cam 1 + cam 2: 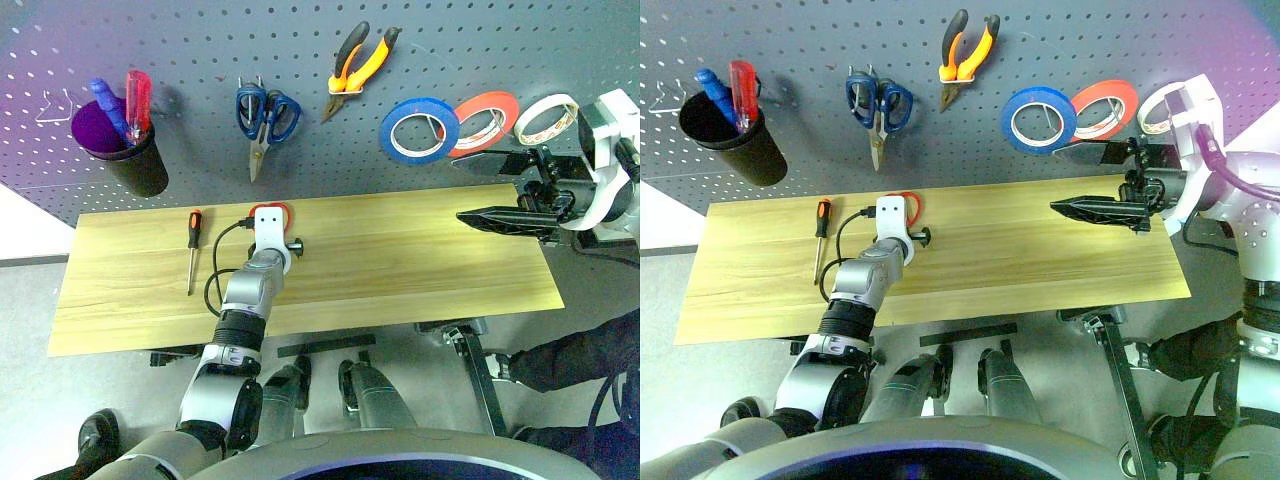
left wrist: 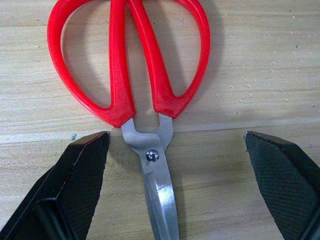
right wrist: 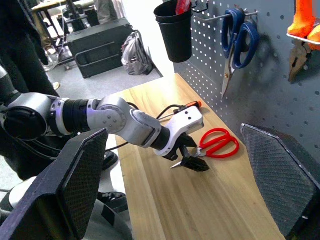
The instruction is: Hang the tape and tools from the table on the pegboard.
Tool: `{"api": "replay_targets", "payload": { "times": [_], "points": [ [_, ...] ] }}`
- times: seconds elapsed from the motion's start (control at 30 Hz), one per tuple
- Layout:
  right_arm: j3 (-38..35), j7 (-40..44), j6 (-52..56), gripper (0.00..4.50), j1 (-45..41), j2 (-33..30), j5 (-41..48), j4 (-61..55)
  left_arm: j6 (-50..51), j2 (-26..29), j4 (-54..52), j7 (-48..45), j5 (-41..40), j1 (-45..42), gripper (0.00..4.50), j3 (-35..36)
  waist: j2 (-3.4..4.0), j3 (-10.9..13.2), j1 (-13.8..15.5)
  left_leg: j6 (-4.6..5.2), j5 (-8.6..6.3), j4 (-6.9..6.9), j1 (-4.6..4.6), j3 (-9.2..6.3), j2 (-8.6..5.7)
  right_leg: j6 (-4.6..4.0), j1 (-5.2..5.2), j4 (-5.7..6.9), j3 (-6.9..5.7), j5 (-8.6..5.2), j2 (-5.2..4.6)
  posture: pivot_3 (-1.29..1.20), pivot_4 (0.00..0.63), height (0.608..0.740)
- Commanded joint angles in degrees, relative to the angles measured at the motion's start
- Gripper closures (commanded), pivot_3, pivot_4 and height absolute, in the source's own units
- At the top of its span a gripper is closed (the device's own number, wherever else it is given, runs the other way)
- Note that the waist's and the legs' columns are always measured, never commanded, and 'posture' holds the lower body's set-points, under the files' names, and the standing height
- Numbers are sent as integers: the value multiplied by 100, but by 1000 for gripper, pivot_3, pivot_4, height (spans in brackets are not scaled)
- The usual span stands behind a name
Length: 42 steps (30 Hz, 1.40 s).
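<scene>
Orange-handled pliers [image 1: 356, 67] and cream tape [image 1: 546, 118] already hang on the pegboard [image 1: 300, 40]; below it on the table [image 1: 400, 270], red scissors [image 2: 131, 65] and screwdriver [image 1: 193, 248] remain, left gripper [image 2: 177, 165] wide astride the blades, right gripper [image 1: 490, 190] wide, empty.

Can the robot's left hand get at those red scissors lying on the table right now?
Probably yes. The left gripper is open, one finger on each side of the red scissors near the pivot, blades pointing back between the fingers. The scissors lie flat on the table with nothing on or against them.
</scene>
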Motion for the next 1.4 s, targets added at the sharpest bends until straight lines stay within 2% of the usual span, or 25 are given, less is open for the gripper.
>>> {"api": "replay_targets", "payload": {
  "times": [0.03, 0.47, 0.6, 0.77, 0.97, 1.4],
  "points": [
    [-97, 203, 140, 28, 5, -171, 233, -265, 232, -69, 248, 1, -59, 181, 0, 104, 0, 0, 0, 0, 0, 0, 0, 0, 0, 0, 0, 0, 0, 0, 0, -216, 418, 740],
    [-49, 258, 302, 28, 3, -170, 235, -365, 488, -120, 263, 122, 36, 233, 0, 153, 0, 0, -1, 2, -3, -1, 0, 2, 0, 4, 0, -1, 1, -3, -2, -218, 416, 740],
    [-32, 248, 327, 0, -34, -198, 196, -311, 480, -114, 307, 283, 127, 296, 772, 175, 1, 0, -1, 3, -3, -2, 1, 2, 0, 5, 0, -1, 1, -3, -2, -219, 413, 740],
    [-22, 241, 290, 0, -36, -211, 164, -328, 464, -120, 310, 361, 89, 278, 2408, 308, 1, 0, -1, 2, -4, -3, 1, 2, 0, 6, 0, -1, 1, -4, -2, -220, 409, 740],
    [-13, 211, 324, 0, -85, -214, 182, -336, 555, -170, 310, 386, 55, 275, 4144, 393, 1, 0, 9, -3, -7, -2, 1, 4, 0, 7, 3, -2, 1, -4, -5, -218, 412, 740],
    [26, 173, 199, 0, -68, -164, 79, -245, 733, -234, -8, 193, -53, 365, 4236, 493, 1, 0, 8, -5, -10, -4, 1, 6, 0, 10, 3, -5, 1, -7, -7, -208, 413, 740]
  ]
}}
